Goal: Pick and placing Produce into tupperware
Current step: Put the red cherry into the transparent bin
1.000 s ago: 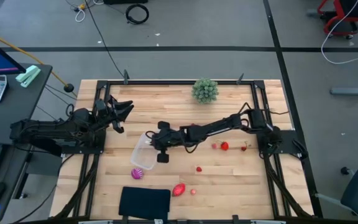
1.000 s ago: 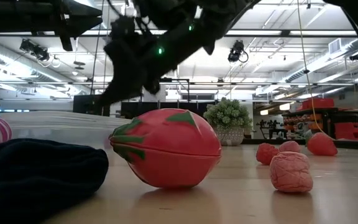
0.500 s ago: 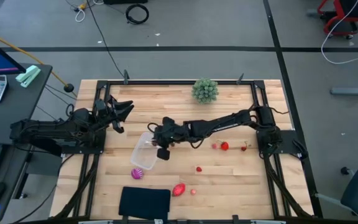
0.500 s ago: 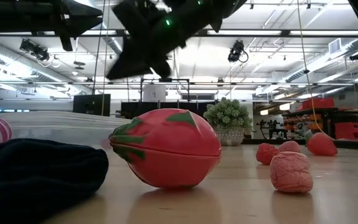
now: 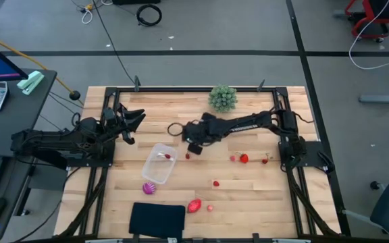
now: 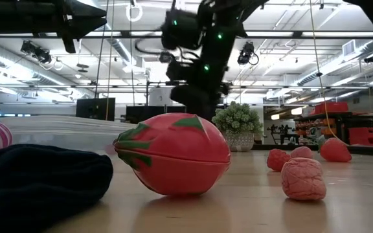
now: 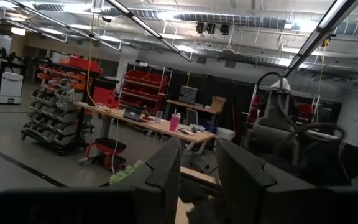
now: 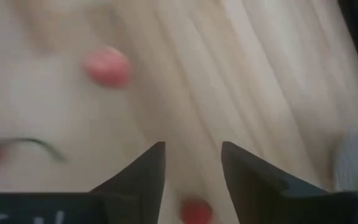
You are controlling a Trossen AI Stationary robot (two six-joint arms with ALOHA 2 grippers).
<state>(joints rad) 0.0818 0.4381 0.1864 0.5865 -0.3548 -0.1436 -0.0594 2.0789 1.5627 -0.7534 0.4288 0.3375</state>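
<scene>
The clear tupperware (image 5: pixel 159 163) sits on the wood left of centre, with one small red piece (image 5: pixel 167 156) inside it. My right gripper (image 5: pixel 192 143) hangs open and empty above the table, right of the tub; its wrist view (image 8: pixel 192 163) shows blurred red berries below. Loose produce lies around: a berry (image 5: pixel 188 156) beside the tub, berries (image 5: pixel 243 158) further right, the big pink-red piece (image 5: pixel 194 205) (image 6: pixel 173 155) and the purple-white ball (image 5: pixel 148 188) near the front. My left gripper (image 5: pixel 135 120) (image 7: pixel 197 167) waits open at the table's left.
A green bushy plant (image 5: pixel 222 98) stands at the far edge. A black flat pad (image 5: pixel 157 219) lies at the near edge, in front of the ball. A small pink piece (image 5: pixel 210 208) (image 6: pixel 303 178) lies by the big pink-red one. Bare wood shows between tub and right-hand berries.
My right gripper has drawn back from over the tupperware, moving toward the table's right and far side, and has turned as it went. A small red piece now shows inside the tub.
</scene>
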